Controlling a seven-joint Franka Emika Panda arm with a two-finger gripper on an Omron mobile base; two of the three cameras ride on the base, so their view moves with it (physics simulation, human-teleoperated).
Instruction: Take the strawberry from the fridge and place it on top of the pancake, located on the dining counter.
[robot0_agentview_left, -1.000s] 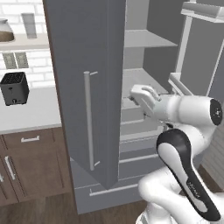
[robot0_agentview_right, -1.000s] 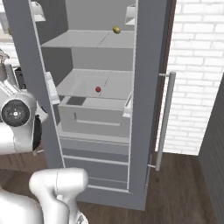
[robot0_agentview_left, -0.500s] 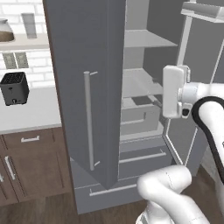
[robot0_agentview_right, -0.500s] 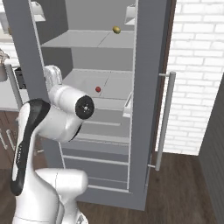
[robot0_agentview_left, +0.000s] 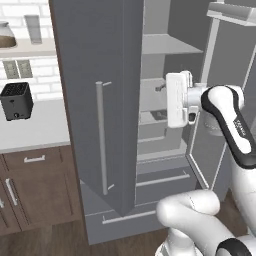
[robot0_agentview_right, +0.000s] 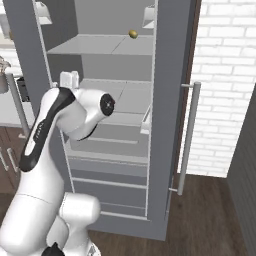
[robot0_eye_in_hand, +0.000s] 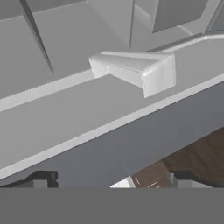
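The fridge (robot0_agentview_left: 100, 75) stands with both doors swung wide, and its pale shelves and lower drawers (robot0_agentview_right: 115, 165) show. My gripper (robot0_agentview_left: 172, 99) hovers at middle-shelf height in the fridge opening, just inside the left door. From the right base view the gripper (robot0_agentview_right: 69, 80) sits at the arm's top, near that door's inner edge. In the hand view the gripper (robot0_eye_in_hand: 111, 179) is open and empty, its fingertips (robot0_eye_in_hand: 43, 177) wide apart, facing a white door bin (robot0_eye_in_hand: 140, 70). My arm hides the strawberry. The pancake and the dining counter are out of view.
An oblong yellow-green item (robot0_agentview_right: 133, 34) lies on the upper shelf. The left door's bar handle (robot0_agentview_left: 101, 137) faces the room, with brown cabinets (robot0_agentview_left: 40, 190) and a black toaster (robot0_agentview_left: 16, 101) on the white wall counter beyond. A white brick wall (robot0_agentview_right: 225, 75) flanks the right door.
The arm has swung up across the fridge opening. Its wrist now covers the strawberry that showed on the middle shelf. The hand has turned towards the left door. The jaws stayed open.
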